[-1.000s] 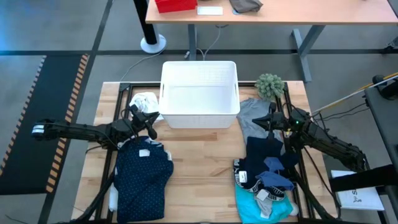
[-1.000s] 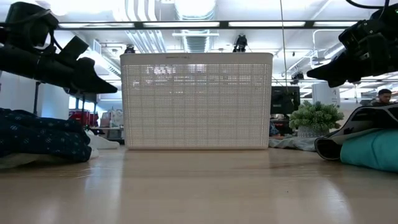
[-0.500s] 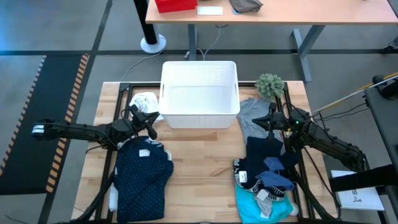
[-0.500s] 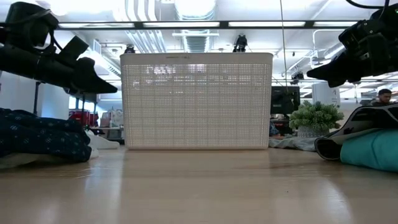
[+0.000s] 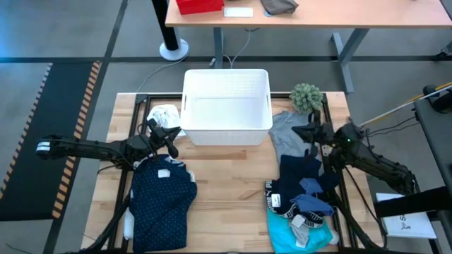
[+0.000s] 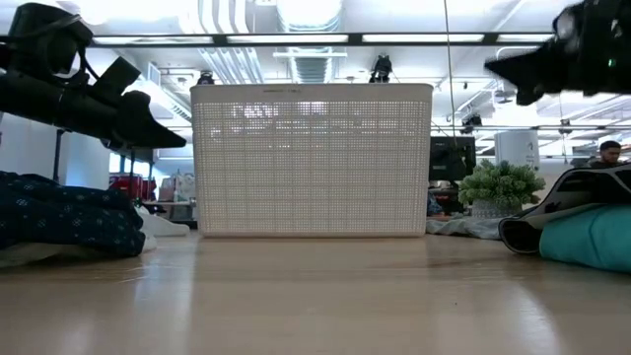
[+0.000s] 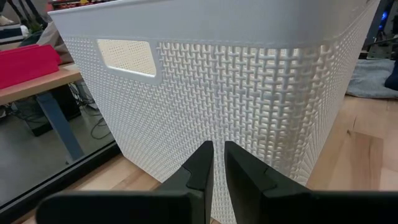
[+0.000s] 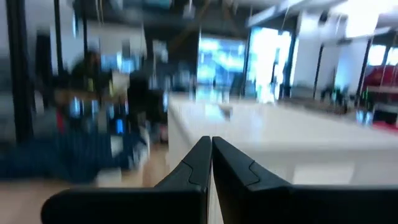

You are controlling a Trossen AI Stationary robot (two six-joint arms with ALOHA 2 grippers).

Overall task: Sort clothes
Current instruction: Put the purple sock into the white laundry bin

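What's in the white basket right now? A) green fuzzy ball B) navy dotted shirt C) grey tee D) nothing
D: the high view shows the white basket with a bare floor; the navy dotted shirt lies on the table in front of it to the left, the grey tee beside its right side, and the green fuzzy ball sits outside by its far right corner.

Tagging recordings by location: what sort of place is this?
Probably a lab or workshop, not a home: two robot arms on a wooden table, a desk behind it, and striped floor tape.
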